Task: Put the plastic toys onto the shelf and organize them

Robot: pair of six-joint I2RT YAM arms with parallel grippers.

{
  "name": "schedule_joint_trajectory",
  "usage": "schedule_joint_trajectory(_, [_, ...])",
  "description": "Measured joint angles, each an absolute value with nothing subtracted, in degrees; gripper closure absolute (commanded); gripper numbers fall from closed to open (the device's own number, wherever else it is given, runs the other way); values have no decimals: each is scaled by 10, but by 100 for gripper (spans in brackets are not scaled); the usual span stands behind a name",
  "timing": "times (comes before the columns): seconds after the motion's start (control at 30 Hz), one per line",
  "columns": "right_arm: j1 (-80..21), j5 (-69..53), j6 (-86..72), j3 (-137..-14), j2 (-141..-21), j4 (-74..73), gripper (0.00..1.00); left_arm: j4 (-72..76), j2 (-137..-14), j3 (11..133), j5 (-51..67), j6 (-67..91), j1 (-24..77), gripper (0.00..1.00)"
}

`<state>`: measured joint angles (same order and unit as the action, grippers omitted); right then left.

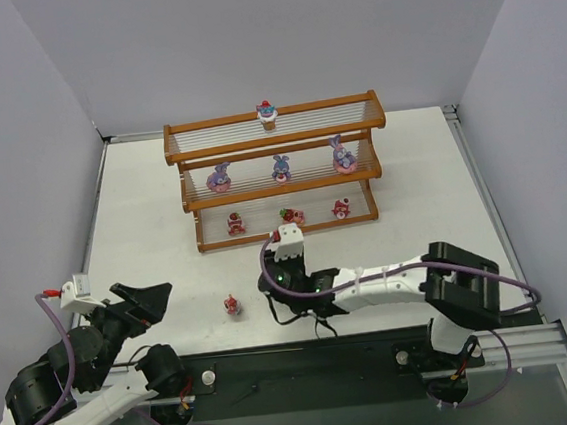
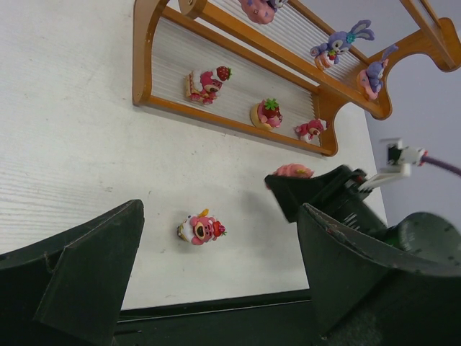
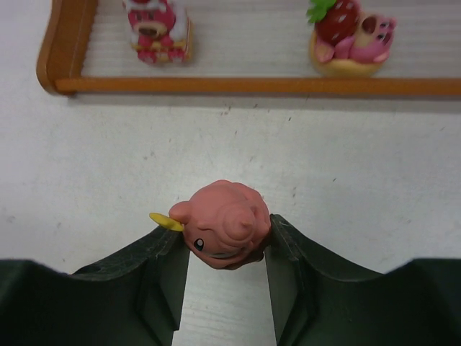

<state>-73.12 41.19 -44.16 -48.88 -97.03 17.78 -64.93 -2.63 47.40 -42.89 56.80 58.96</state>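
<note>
Right pincer (image 3: 225, 249) clasps toy (image 3: 220, 222) (white table (image 3: 338, 158), lilac walls (image 1: 276, 32)).

Left arm folded low at the near left, gripper (image 1: 143, 296) spread wide, nothing between its fingers (image 2: 86, 274). Right arm stretches leftward along the front, wrist turned forward, gripper (image 3: 225, 249) pinched on a pink toy (image 3: 222, 220), fingers flanking it.
</note>
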Motion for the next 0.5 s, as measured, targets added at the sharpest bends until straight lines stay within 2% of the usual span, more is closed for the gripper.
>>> schedule_joint_trajectory(0.23, [-638, 361, -380, -566, -828, 35, 100, -649, -26, 474, -429, 568, 590, 3])
schedule_joint_trajectory(0.5, [-547, 317, -300, -687, -741, -83, 100, -649, -26, 474, -430, 568, 592, 3])
